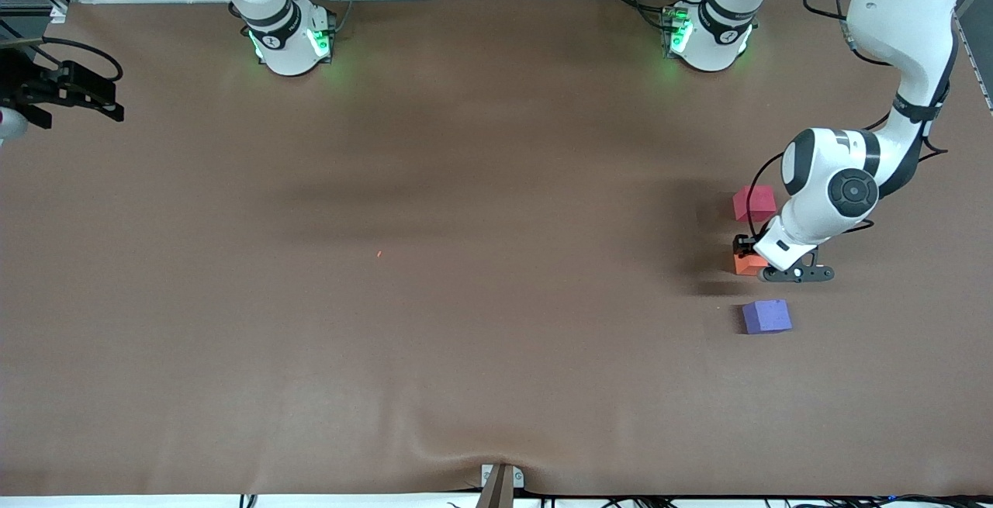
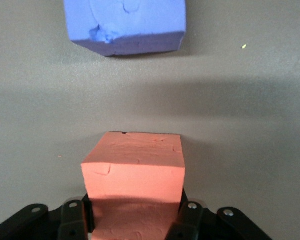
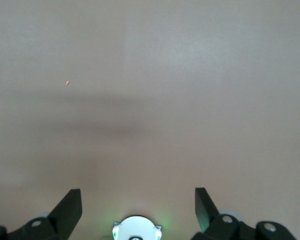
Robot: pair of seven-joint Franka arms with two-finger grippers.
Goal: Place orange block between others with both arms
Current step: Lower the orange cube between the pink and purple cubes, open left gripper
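Orange block (image 2: pixel 133 170) x1, clamped in left claw (image 2: pixel 132 220) | others x2 | right claw (image 3: pixel 138 205) apart, waiting

- Orange block (image 2: pixel 135 167): matt foam, faintly creased faces.
- Purple cube (image 2: pixel 125 25): matt foam, pitted and dented at one corner.
- Pinkish-red cube (image 1: pixel 754 202): matt finish.
- Table cover (image 1: pixel 465 298): brown, matt, cloth-like, slightly rippled at frame bottom.
- Arm shells (image 1: pixel 834 182): glossy white plastic; black joints.

Even overhead light, soft shadows across the table (image 1: pixel 465 298), wrist views hazy
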